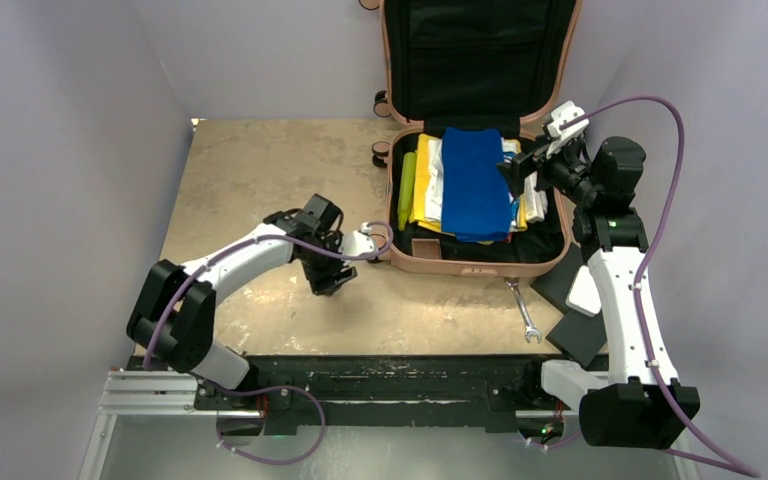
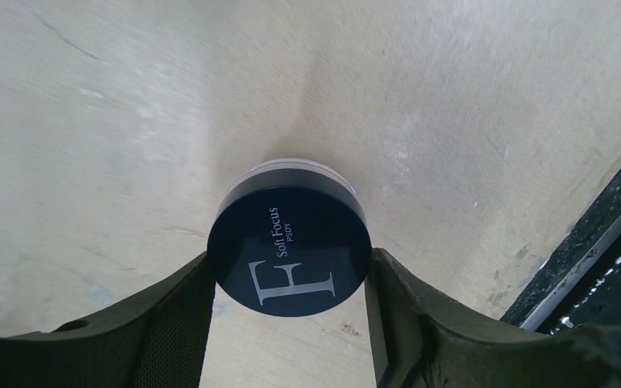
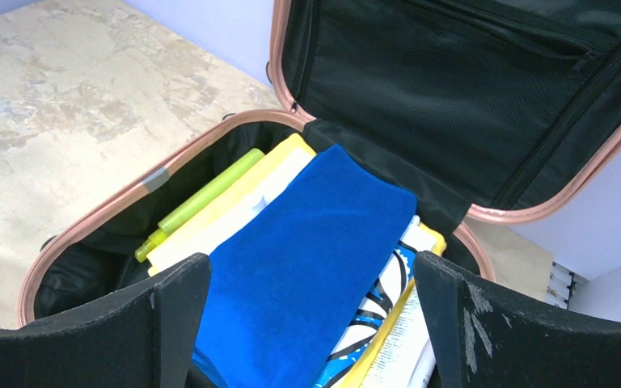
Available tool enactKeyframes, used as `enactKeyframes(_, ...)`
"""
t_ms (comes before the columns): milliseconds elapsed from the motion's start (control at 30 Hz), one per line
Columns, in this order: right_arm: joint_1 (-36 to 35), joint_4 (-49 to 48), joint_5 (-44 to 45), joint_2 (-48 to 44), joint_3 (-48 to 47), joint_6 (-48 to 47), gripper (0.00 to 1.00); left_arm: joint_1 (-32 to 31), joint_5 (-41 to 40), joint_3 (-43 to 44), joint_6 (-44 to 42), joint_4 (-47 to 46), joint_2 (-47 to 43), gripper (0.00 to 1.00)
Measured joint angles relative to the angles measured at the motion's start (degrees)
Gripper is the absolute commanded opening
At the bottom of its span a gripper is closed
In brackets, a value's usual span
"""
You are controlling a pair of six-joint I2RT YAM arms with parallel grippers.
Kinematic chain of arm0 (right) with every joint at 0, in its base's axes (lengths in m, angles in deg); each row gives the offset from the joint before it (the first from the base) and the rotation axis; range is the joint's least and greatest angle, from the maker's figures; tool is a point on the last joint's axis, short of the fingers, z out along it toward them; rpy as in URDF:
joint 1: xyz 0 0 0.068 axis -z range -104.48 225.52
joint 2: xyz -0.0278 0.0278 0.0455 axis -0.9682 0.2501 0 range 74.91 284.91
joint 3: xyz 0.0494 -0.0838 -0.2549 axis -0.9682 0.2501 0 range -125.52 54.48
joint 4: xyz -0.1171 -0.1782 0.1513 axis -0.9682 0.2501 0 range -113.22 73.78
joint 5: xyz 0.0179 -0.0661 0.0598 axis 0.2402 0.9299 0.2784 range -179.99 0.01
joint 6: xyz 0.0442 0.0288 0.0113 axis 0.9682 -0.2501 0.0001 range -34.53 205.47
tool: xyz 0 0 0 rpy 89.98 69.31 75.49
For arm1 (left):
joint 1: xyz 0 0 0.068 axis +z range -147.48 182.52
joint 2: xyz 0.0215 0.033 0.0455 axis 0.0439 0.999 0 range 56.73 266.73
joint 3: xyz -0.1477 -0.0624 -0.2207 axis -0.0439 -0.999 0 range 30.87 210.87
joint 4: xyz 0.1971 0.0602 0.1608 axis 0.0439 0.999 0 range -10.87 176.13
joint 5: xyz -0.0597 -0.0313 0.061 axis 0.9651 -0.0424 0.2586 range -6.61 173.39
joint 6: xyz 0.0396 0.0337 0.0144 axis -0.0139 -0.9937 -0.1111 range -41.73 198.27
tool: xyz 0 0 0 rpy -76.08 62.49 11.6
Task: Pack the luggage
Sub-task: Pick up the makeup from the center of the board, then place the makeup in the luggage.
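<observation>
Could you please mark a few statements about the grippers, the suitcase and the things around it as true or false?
1. The left gripper clasps a round black jar. True.
2. The luggage is shut. False: it stands open.
3. A blue cloth lies uppermost inside the luggage. True.
4. The right gripper grips the blue cloth. False: it is open above the cloth and holds nothing.
5. The wrench lies inside the luggage. False: it lies on the table, in front of the luggage.
</observation>
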Motion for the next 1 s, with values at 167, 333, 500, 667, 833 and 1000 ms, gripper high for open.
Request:
enactKeyframes(167,0.00,0.46,0.33,0.00,-0.02,-0.07,0.99,-0.17,0.42,9.03,-0.04,3.39,-1.97,0.00)
enactKeyframes(333,0.00,0.79,3.76,0.02,-0.07,-0.11,0.99,-2.34,0.20,18.82,-0.04,4.63,-2.80,0.00)
enactKeyframes(500,0.00,1.73,8.76,0.20,-0.37,-0.33,0.99,-9.46,-0.74,28.59,0.02,5.53,1.53,0.00)
enactKeyframes(667,0.00,2.99,14.08,0.68,-0.59,-1.40,0.99,-16.55,-0.98,39.47,0.07,6.25,10.80,0.00)
enactKeyframes(833,0.09,3.28,20.11,-0.09,0.68,-2.25,0.99,-23.10,-1.49,51.19,0.04,7.19,22.29,0.00)
enactKeyframes(1000,2.32,3.17,23.63,-2.05,4.24,-2.40,0.99,-27.80,-1.29,62.95,0.13,7.41,33.03,0.00)
